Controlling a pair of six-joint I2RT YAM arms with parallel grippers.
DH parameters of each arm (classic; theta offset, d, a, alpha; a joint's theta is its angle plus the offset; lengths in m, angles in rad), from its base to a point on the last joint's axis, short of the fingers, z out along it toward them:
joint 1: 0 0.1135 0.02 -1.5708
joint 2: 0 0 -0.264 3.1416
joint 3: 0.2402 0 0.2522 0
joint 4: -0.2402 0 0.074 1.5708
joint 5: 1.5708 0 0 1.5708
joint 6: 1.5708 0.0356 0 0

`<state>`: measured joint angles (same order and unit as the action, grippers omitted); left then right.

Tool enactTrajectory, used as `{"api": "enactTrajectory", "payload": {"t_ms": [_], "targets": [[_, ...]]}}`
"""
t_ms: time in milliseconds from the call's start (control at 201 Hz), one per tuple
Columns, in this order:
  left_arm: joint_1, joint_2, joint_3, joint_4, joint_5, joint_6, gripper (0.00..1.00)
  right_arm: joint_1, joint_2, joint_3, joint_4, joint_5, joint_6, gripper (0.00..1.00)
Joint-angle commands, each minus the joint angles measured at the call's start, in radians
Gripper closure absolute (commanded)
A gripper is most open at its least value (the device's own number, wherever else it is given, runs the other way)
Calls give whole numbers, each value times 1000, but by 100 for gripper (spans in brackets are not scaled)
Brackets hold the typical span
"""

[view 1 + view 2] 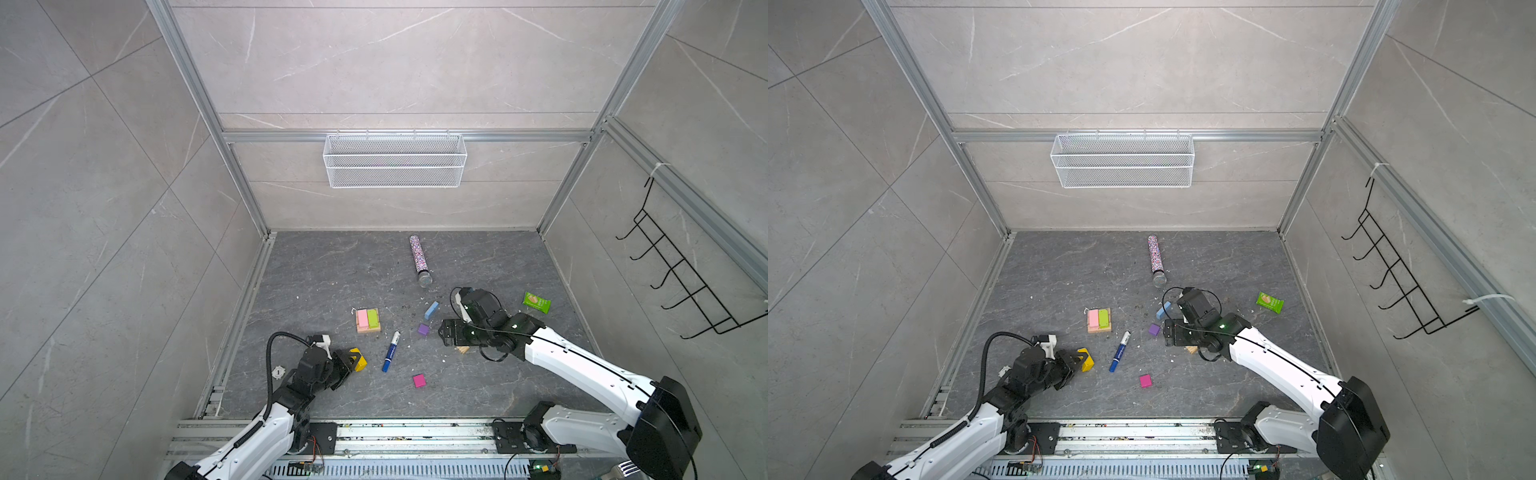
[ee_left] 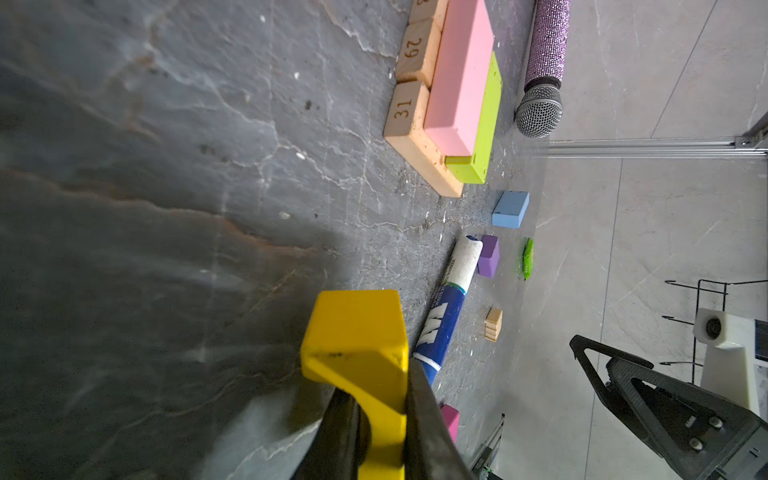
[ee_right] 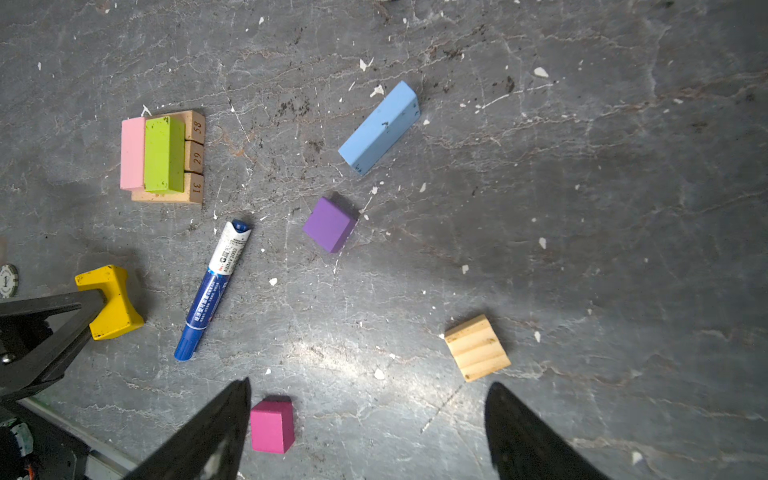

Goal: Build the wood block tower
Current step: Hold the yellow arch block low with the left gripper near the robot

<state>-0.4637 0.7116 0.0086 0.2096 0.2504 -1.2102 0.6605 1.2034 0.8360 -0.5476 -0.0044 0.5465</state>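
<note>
Yellow arch (image 2: 357, 332) is pinched in the left pincer (image 2: 380, 411), jaws clamped on its thin middle; ahead of that pincer stands the tower (image 3: 166, 158), pink block (image 3: 132, 153) and lime-green block (image 3: 164, 153) side by side on tan bars (image 3: 195, 158), and the marker pen (image 3: 214, 286) lies just off its side. The right pincer (image 3: 368, 386) hangs spread, magenta cube (image 3: 272, 424) beside one finger, tan cube (image 3: 477, 347) near the other
</note>
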Motion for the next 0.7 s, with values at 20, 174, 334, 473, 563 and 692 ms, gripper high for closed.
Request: {"api": "enactTrajectory", "payload": {"t_ms": [20,174,334,473,563,692], "targets": [[7,29,-16,107,38,16,100,-3,8,21,12,-8,8,15],[7,71,-3,136,64,8,100,-4,9,28,9,-8,6,15],[6,124,35,150,95,1,100,-3,12,29,9,-9,7,15],[7,171,45,182,100,-3,100,-3,8,27,11,-9,8,15],[7,194,46,207,99,-2,100,-4,8,23,12,-8,8,15],[7,246,66,256,125,-12,100,-3,12,23,14,-8,8,15]]}}
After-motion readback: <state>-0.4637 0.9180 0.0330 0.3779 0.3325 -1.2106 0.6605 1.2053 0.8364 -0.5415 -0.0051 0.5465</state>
